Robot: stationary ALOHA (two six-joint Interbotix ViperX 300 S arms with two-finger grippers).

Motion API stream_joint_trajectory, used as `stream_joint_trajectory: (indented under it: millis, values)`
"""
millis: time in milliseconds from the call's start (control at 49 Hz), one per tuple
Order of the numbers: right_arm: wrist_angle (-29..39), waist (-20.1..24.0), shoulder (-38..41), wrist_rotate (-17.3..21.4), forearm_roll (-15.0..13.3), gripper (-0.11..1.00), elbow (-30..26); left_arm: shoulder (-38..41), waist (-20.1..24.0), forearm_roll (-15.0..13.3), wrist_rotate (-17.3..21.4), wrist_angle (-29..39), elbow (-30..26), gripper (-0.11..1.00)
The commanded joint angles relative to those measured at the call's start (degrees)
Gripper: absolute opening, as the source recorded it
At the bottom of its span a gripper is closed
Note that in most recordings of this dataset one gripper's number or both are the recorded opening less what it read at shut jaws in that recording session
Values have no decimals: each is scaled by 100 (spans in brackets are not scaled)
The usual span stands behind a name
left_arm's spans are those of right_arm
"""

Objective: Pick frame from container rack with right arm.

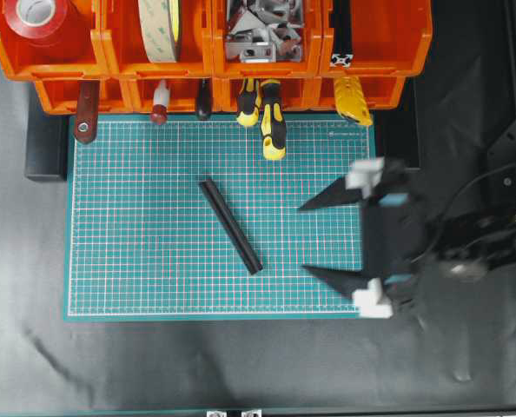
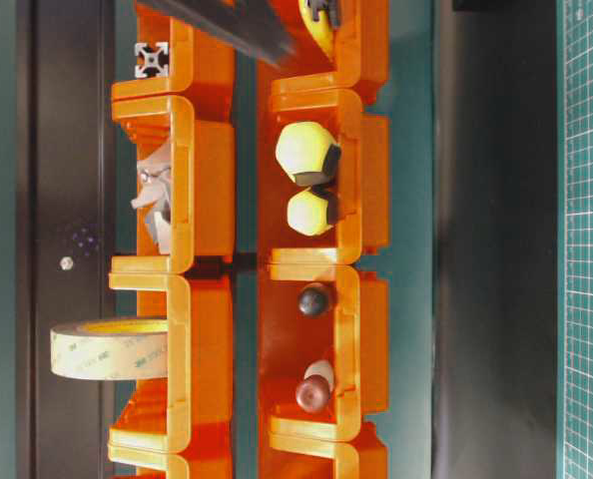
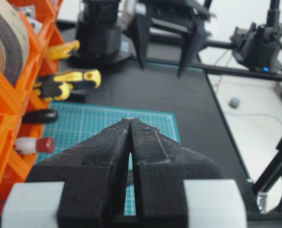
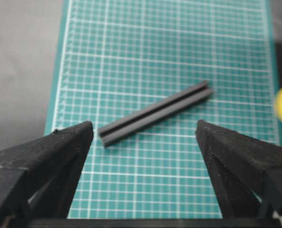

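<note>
**A:** Where is the frame?

**B:** One frame (image 1: 230, 225) lies flat and diagonal on the green cutting mat (image 1: 136, 261), well clear of the container rack (image 1: 371, 52). A second bar (image 1: 342, 35) stands in the rack's top right bin, its silvery cross-cut end (image 2: 151, 59) showing in the table-level view.

**A:** How would it handle?

**B:** My judgement: stiff metal, not fragile, light for its length but long enough to swing if taken near an end. The faces look smooth, so it could slip; the grooves along them should give the fingertips some purchase. I'd close across the narrow section near the middle.

**A:** And the right arm?

**B:** The right gripper (image 1: 332, 239) hangs over the mat's right edge with its jaws spread wide and nothing between them. In its wrist view the bar (image 4: 155, 113) lies ahead, between the two fingertips (image 4: 70, 142) and apart from both.

**A:** The other one?

**B:** The left gripper (image 3: 130, 124) is pressed closed on nothing, fingertips touching.

**A:** Around it?

**B:** Yellow-and-black handles (image 1: 271, 122) and a red-tipped tool (image 1: 160, 109) poke out of the lower bins; tape rolls (image 1: 158, 26) and metal brackets (image 1: 262, 30) sit above.
</note>
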Motion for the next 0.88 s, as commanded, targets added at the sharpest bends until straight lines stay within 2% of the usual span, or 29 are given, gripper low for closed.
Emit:
stream_joint_trajectory:
  millis: [0, 490, 857]
  values:
    - [35, -88, -501, 9, -26, 85, 114, 62, -9, 18, 9, -26, -158, 0]
    - [114, -237, -2733, 18, 0, 84, 1160, 26, -9, 18, 105, -26, -185, 0]
    - [272, -396, -3665, 18, 26, 84, 1652, -149, 0, 26, 123, -35, -202, 0]
